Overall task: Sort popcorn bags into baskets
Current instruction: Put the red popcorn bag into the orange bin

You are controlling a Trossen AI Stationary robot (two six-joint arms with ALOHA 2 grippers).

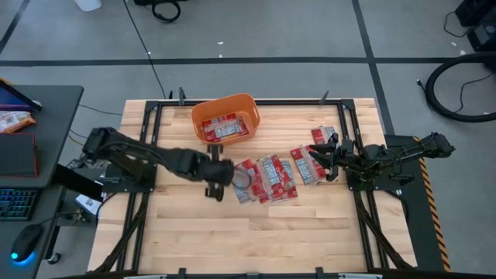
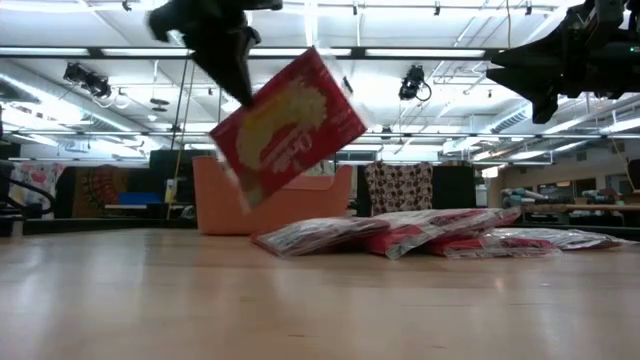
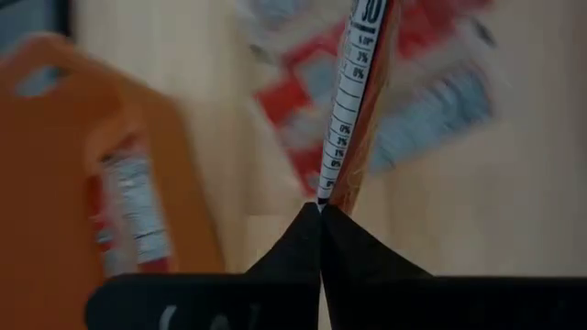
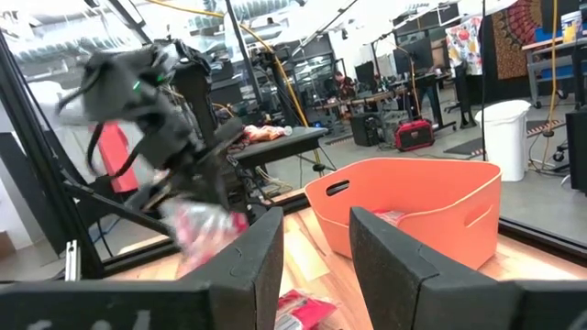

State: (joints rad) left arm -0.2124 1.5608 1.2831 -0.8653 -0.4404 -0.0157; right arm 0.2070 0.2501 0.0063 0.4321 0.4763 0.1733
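Observation:
My left gripper [image 1: 222, 174] is over the table's middle, shut on one red popcorn bag [image 2: 290, 125] held well above the wood. Several more red-and-white popcorn bags [image 1: 273, 178] lie flat in an overlapping row right of it [image 2: 420, 232]. The orange tub [image 1: 225, 101] stands near the far edge with packets [image 1: 225, 128] inside; it also shows in the low view [image 2: 215, 205]. My right gripper [image 1: 329, 157] hovers open above the right end of the row, touching nothing [image 4: 315, 243]. My left gripper pinches the held bag between both fingers at one edge [image 3: 325, 194], seen edge-on in its wrist view. The fingers [image 2: 228, 60] come at it from above, pointing down. The bag hangs below them, tilted, lifted clear of the table and the other packets.
Bare wood lies along the table's near half [image 1: 256, 232] and left of the row. A black metal frame [image 1: 151, 124] borders the table. A desk with a keyboard and mouse [image 1: 27, 201] stands off the left side.

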